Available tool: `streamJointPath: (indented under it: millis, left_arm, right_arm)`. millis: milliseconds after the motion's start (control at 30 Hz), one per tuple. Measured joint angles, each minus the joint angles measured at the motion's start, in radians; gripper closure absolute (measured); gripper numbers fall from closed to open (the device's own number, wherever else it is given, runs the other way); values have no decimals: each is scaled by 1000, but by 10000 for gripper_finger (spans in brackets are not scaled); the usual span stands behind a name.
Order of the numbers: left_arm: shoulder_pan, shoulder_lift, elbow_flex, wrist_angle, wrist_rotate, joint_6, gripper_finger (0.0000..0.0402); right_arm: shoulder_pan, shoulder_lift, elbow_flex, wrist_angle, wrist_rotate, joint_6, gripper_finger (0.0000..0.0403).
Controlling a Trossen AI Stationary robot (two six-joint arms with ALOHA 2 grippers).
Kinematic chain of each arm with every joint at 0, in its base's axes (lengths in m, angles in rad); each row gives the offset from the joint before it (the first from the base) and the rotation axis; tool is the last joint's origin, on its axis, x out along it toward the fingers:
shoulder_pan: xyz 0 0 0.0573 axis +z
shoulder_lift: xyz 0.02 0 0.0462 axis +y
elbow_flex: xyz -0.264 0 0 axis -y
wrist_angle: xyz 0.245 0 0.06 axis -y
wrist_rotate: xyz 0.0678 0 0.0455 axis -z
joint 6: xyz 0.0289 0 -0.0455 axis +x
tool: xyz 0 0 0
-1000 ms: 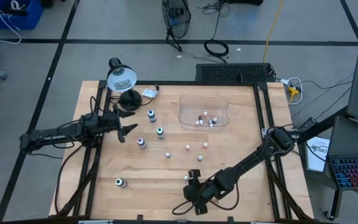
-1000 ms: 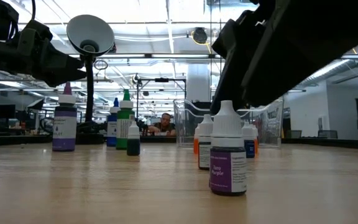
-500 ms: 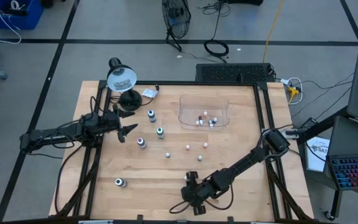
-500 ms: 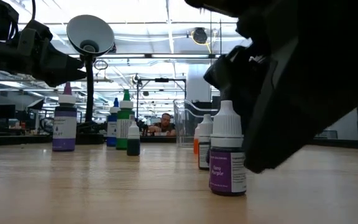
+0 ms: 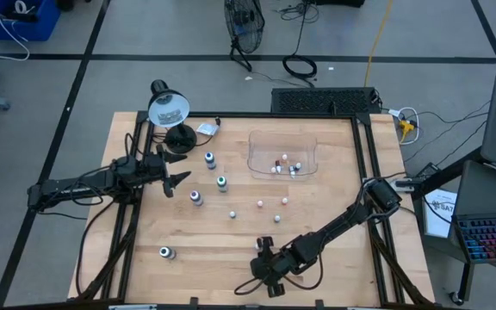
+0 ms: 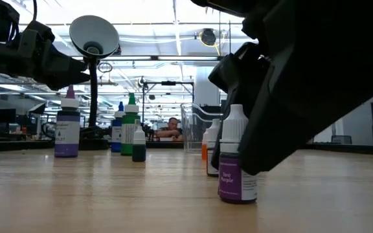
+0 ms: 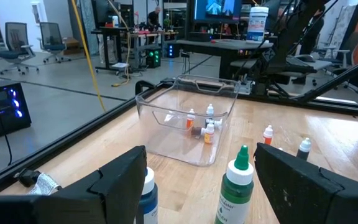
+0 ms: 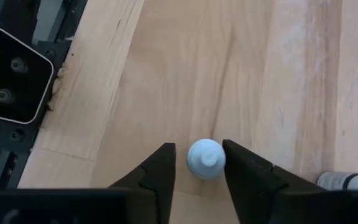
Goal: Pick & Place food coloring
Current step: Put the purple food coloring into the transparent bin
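Observation:
The food coloring is several tiny bottles standing on the wooden table. Larger ones with blue and green tops [image 5: 221, 182] stand left of centre, and small white ones [image 5: 259, 204] stand mid-table. More sit in the clear tray [image 5: 313, 164]. My right gripper [image 5: 263, 257] is low near the table's near edge. It is open, with one finger on each side of a white-capped bottle with a purple label [image 8: 206, 159] [image 6: 237, 155]. My left gripper [image 5: 175, 175] hangs open above the table's left side, beside the larger bottles. My right gripper comes from above, pointing down, with a finger on each side of the purple-labelled bottle's white cap [image 8: 206, 159]. One finger [image 8: 244, 168] sits right at the cap's edge, and I cannot tell whether it touches. The bottle stands upright on the table.
A desk lamp [image 5: 169, 110] stands at the far left corner. One bottle [image 5: 166, 252] lies alone near the left near corner. Another small bottle [image 6: 212, 152] stands just behind the purple-labelled one. The table's near edge and its frame [image 8: 17, 74] are close to my right gripper.
My right gripper has moved slightly toward the table's left and come down around the purple-labelled bottle. Its fingers now cover part of the bottle in the low view. The bottle has stayed in place.

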Motion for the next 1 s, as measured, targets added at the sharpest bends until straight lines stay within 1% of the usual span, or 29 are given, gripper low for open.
streamJointPath:
  millis: [233, 400, 533, 633, 733, 800, 833, 900, 1000]
  left_arm:
    - [0, 0, 0, 0, 0, 0, 105]
    - [0, 0, 0, 0, 0, 0, 105]
    - [0, 0, 0, 0, 0, 0, 105]
    - [0, 0, 0, 0, 0, 0, 105]
    - [0, 0, 0, 0, 0, 0, 105]
    - [0, 0, 0, 0, 0, 0, 105]
    - [0, 0, 0, 0, 0, 0, 105]
    - [0, 0, 0, 0, 0, 0, 105]
    - [0, 0, 0, 0, 0, 0, 105]
  right_arm:
    - [0, 0, 0, 1, -3, -3, 342]
    - [0, -10, 0, 16, -5, -9, 346]
    - [0, -97, -1, -19, 15, -21, 346]
    - [0, -202, -1, -94, 92, -39, 346]
    - [-9, -327, -1, -195, 234, -90, 346]
    - [-35, -413, -1, -256, 336, -119, 346]
    - [-57, -455, 0, -283, 376, -129, 346]
    - [-123, -529, 0, -325, 419, -145, 346]
    - [-256, -615, 0, -378, 419, -148, 346]
